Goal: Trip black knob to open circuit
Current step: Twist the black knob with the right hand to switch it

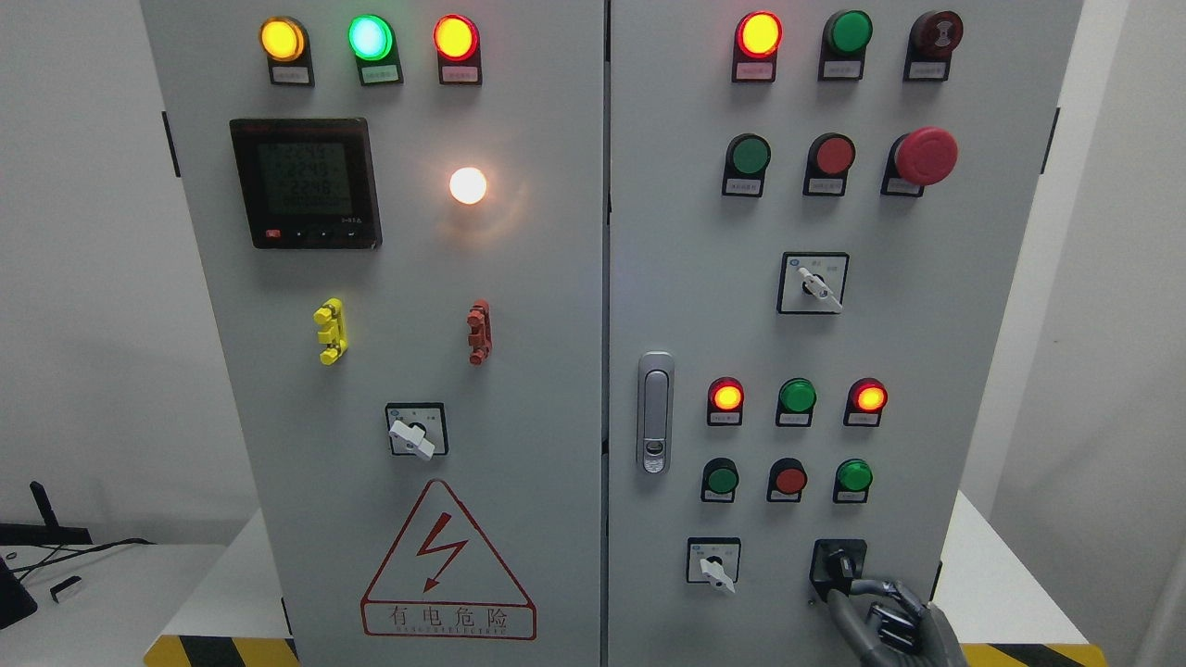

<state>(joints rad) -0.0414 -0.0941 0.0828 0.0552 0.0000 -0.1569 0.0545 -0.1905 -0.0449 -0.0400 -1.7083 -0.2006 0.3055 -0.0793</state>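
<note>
Grey cabinet panel (556,371) is faced; the black knob (839,562) is pinched by the right hand (885,616), positioned for turning.

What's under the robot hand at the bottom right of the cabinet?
The right robot hand reaches the black knob on its square black plate. The fingers touch its lower edge; the panel below them is hidden.

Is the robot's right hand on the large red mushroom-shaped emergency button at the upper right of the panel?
No. The right hand is at the bottom right, fingers reaching the black rotary knob, far below the red mushroom-shaped emergency button.
</note>
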